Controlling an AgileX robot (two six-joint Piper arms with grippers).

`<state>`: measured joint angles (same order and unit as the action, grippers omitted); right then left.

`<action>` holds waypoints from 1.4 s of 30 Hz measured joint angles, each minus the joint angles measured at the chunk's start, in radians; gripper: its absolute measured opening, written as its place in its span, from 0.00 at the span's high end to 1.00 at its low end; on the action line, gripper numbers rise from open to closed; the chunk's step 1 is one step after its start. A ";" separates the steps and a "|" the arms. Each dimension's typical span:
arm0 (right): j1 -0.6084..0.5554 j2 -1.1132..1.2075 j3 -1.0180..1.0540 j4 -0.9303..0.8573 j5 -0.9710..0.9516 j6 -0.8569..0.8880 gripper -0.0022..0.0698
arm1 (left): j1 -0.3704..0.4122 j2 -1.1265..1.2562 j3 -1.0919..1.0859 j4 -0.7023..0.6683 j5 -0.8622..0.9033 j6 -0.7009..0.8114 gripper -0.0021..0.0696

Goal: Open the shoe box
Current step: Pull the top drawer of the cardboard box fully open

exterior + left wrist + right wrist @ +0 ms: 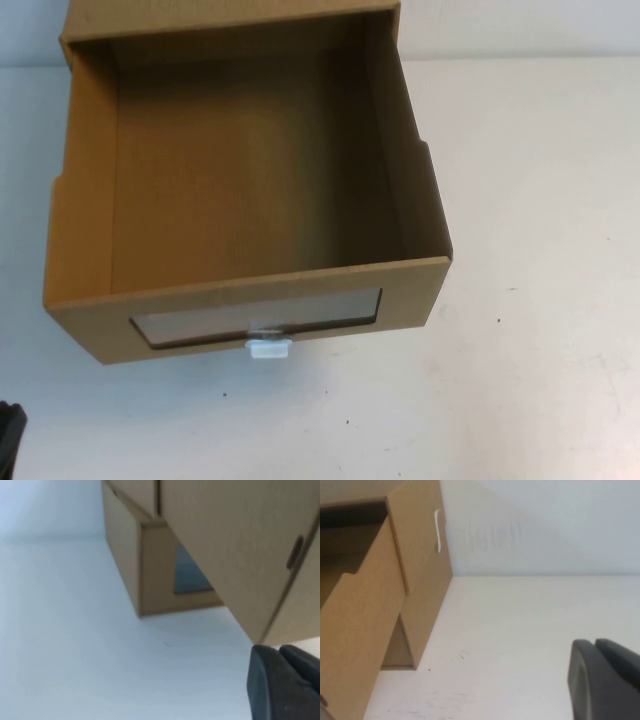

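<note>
Shoe box (100, 322) sits at the middle-left of the white table (520, 380), and it is open. Its drawer (250, 180) stands slid forward out of the cardboard sleeve (230, 15), toward my side. I see bare brown board inside. The front panel carries a long clear window (300, 312) with a small white pull tab (268, 346) at its lower edge.

Left arm (10, 435): only a dark sliver shows at the bottom-left corner of the high view, well apart from the box front. From its wrist camera the left claw (277, 652) hangs low over the table, off the box's front-left corner and clear of the cardboard. The two dark fingers (260, 685) lie pressed together with only a thin seam between them — closed, holding nothing.

Right arm: out of the high view entirely. Its wrist camera shows the right claw (595, 645) low over bare table, off the box's right side and clearly apart from it, aimed toward the back wall (545, 525). Fingers (582, 685) together — closed on nothing.
</note>
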<state>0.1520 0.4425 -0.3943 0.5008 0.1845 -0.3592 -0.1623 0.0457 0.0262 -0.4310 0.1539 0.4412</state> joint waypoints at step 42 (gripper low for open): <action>-0.100 -0.374 0.403 -0.115 -0.124 -0.006 0.99 | 0.000 0.000 0.000 -0.126 0.044 -0.192 0.98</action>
<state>0.0523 0.0686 0.0088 0.3860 0.0603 -0.3652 -0.1623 0.0457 0.0262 -0.5566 0.1980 0.2493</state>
